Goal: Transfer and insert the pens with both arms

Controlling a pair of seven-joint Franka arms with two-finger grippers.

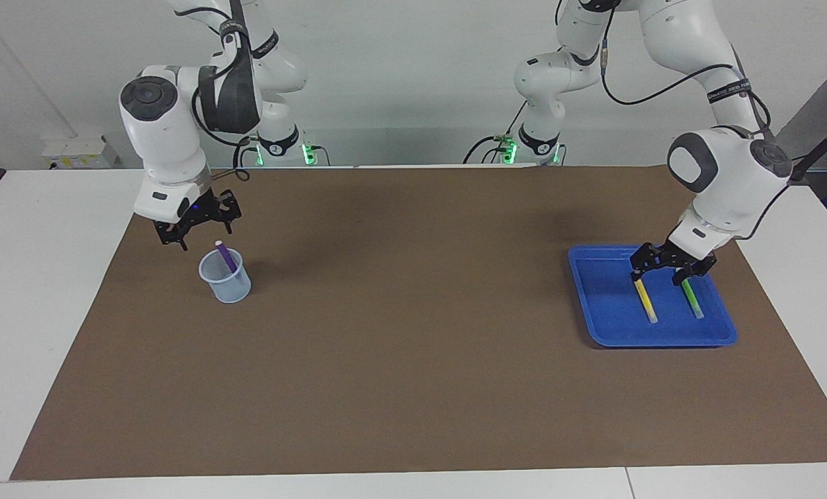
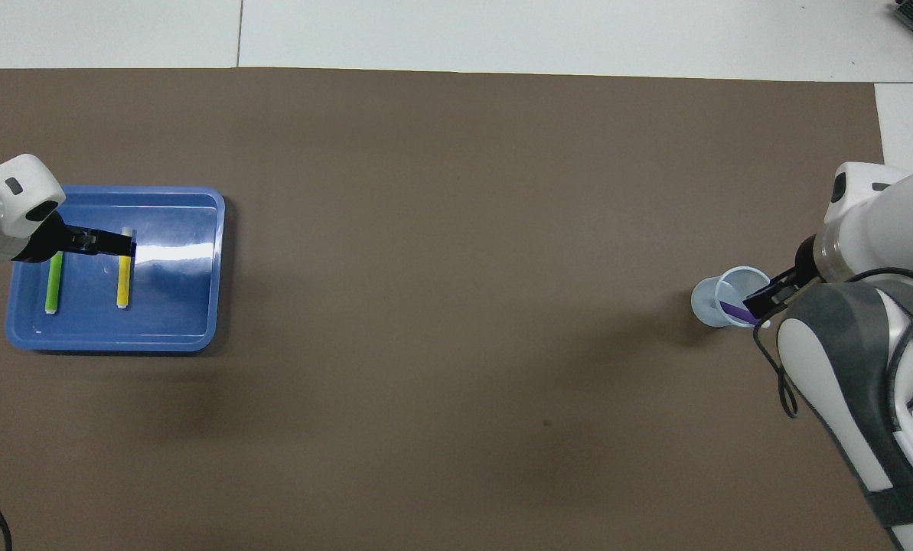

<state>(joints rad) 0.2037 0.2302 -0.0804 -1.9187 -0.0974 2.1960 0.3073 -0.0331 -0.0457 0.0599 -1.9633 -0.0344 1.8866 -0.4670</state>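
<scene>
Blue tray (image 1: 593, 326) w/ yellow pen (image 1: 646, 302) & green pen (image 1: 692, 299): left gripper (image 1: 671, 270) above them, fingers spread, nothing held. Purple pen (image 1: 226, 256) in cup (image 1: 227, 281); right gripper (image 1: 195, 225) beside it, open, empty. 1 of 3 done.

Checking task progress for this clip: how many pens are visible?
3. The purple pen stands in the cup; the yellow pen and green pen lie in the blue tray. None seems hidden.

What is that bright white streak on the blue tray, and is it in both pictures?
Overhead view: lamp glare on the blue tray floor beside the yellow pen. Facing view: the same tray shows no such streak, only soft arm shadows on the brown mat.
</scene>
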